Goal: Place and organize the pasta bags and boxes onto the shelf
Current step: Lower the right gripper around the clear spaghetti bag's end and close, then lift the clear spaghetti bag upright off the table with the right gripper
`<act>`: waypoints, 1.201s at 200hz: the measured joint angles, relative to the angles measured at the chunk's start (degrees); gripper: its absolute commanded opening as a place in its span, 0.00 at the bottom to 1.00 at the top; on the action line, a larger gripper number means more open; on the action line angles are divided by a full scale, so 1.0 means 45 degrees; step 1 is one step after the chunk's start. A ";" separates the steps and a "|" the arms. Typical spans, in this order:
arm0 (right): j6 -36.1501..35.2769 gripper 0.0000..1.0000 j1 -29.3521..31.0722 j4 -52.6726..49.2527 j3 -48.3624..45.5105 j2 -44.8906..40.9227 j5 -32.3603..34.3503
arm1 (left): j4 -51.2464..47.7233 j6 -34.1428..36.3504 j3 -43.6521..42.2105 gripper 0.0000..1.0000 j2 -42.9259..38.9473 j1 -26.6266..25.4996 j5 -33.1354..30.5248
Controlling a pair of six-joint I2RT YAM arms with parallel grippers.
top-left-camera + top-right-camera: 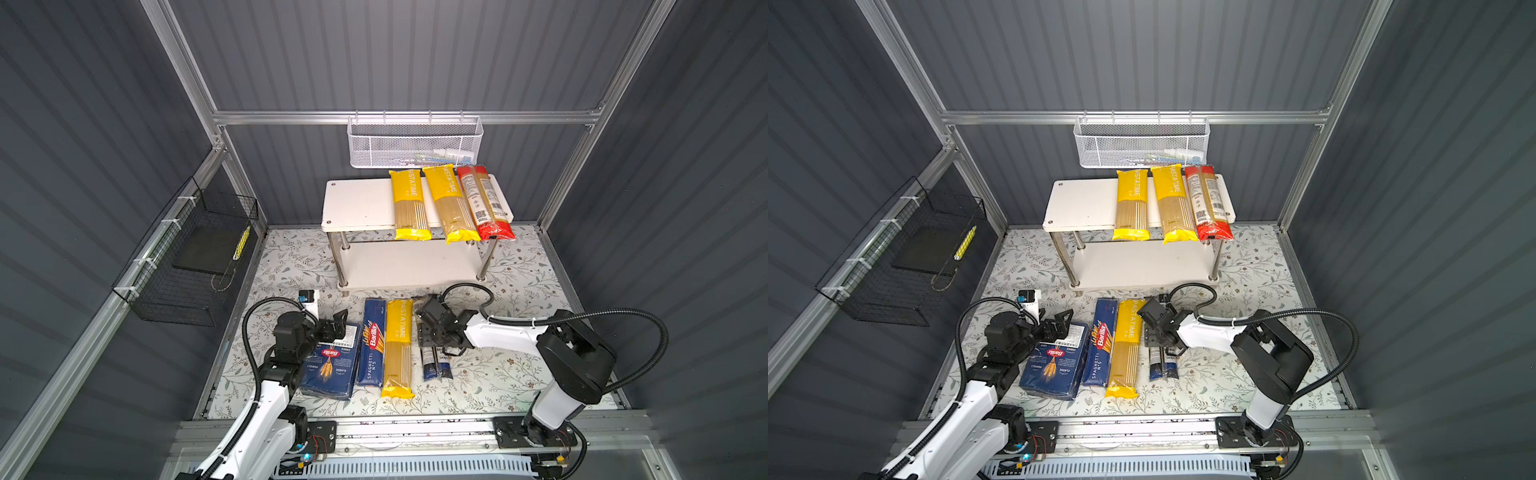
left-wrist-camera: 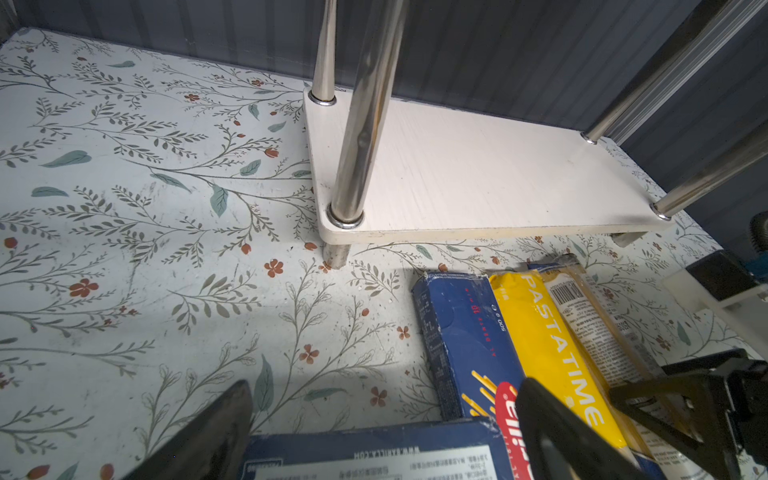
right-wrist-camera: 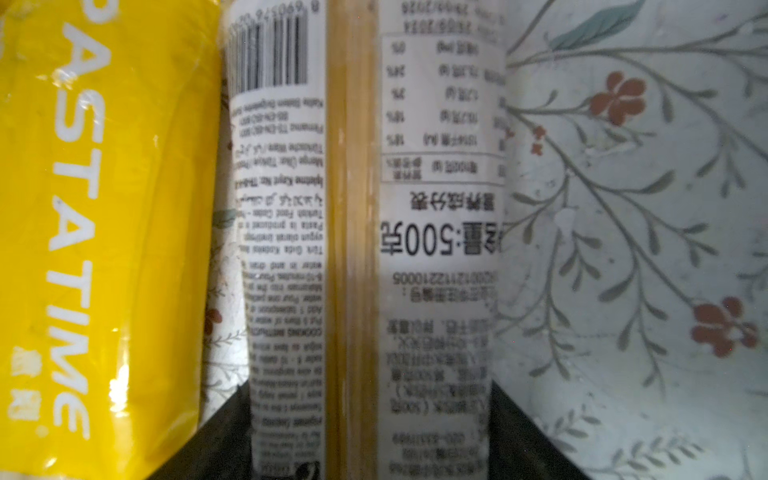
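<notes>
On the top board of the shelf, toward its right end, three bags side by side, near ends overhanging the front edge. On the table before the shelf, left to right, close together: wide carton, narrow carton, PASTATIME bag, labelled bag.

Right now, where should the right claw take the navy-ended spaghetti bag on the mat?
Across its narrow width at the labelled middle, from straight above: the navy-ended bag lies flat, long and slim, with the yellow bag close beside it.
</notes>
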 measured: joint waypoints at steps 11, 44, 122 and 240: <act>-0.0005 0.68 -0.0015 0.0058 -0.0034 -0.0029 -0.0058 | 0.0000 0.0000 0.0000 0.99 0.0000 -0.0005 0.0000; 0.0005 0.65 -0.0034 0.0243 -0.0165 -0.0126 -0.0165 | 0.0000 0.0000 0.0000 0.99 0.0000 -0.0005 0.0000; 0.0058 0.58 -0.0087 0.0457 -0.0374 -0.0282 -0.0257 | 0.0000 0.0000 0.0000 1.00 0.0000 0.0000 0.0000; 0.0272 0.40 -0.0165 0.0976 -0.0952 -0.0874 -0.0408 | 0.0000 0.0000 0.0000 1.00 0.0000 -0.0005 0.0000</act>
